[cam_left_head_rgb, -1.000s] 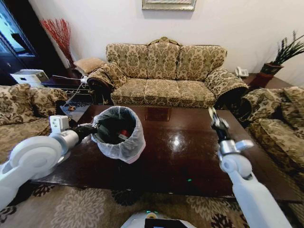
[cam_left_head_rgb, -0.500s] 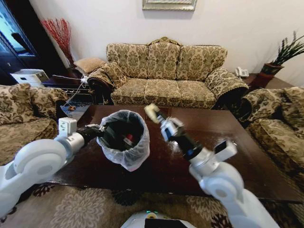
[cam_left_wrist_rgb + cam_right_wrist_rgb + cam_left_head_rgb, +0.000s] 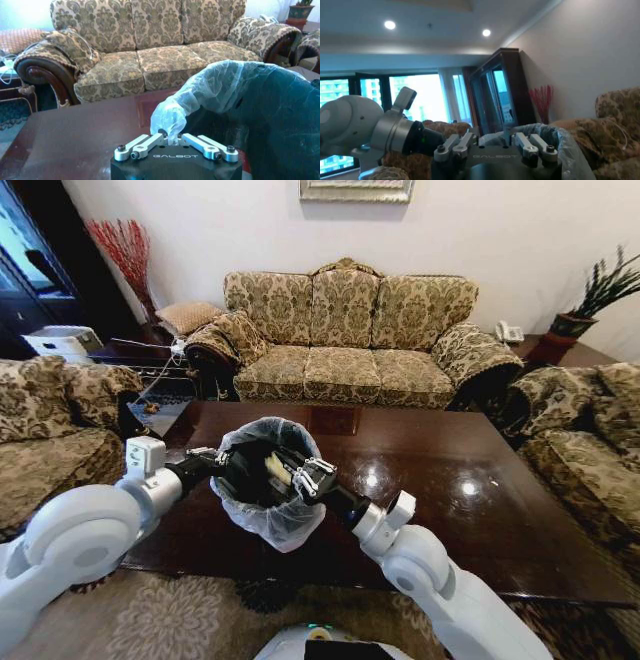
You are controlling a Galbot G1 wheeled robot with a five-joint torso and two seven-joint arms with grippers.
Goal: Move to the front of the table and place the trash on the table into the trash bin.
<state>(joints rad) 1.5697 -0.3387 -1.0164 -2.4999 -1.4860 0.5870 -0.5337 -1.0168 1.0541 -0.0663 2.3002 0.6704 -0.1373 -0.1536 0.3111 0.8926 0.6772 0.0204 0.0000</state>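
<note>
Here, the left gripper (image 3: 213, 461) holds the trash bin (image 3: 262, 520) by its near-left rim, above the table (image 3: 470, 510). In the left wrist view, the left gripper (image 3: 172, 139) has its fingers pressed together on a fold of the translucent bag liner (image 3: 210, 88); the bin body extends away from the fingers to the right. The bin is tilted, with its mouth facing up and toward the robot.

The right gripper (image 3: 290, 473) is inside the bin mouth, across the opening from the left gripper. A pale yellowish piece of trash (image 3: 277, 469) sits at its fingertips within the dark interior. The fingers are opening to release the piece. In the right wrist view, the right gripper (image 3: 492, 144) points toward the bag rim (image 3: 565, 148), with the left arm (image 3: 365, 123) close beyond it.

Beyond the bin, the table surface is glossy and dark. A patterned sofa (image 3: 345, 335) stands behind the far table edge.
</note>
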